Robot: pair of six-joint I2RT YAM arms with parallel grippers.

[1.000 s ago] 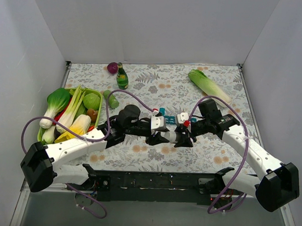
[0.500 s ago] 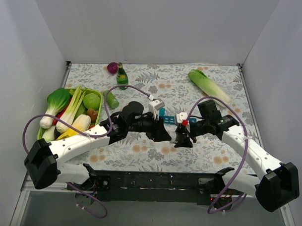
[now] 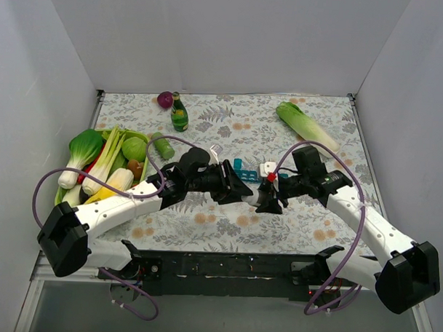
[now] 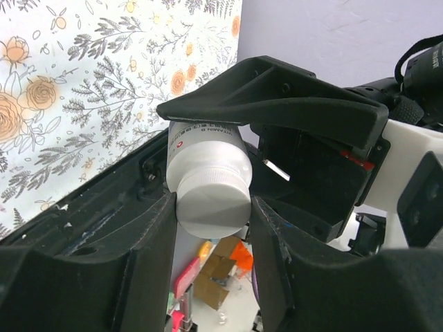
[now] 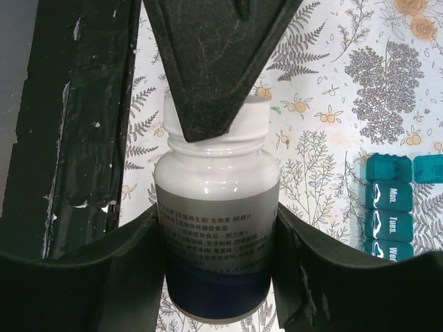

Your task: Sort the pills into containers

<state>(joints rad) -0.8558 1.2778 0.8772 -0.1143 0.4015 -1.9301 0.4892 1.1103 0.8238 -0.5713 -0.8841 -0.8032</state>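
Your right gripper pinching a smooth white plastic bottle by its body, grey-and-navy label with small Chinese print, your left gripper clamped on its round ribbed cap, glossy teal pill box just beside your right fingers, lids reading Mon., Tues.

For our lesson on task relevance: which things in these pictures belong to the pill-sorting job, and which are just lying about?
Job in hand:
white pill bottle, held by the right gripper at its body and the left gripper at its cap; teal pill box.

Lying about:
green bottle; purple onion; cabbage; tray of vegetables.
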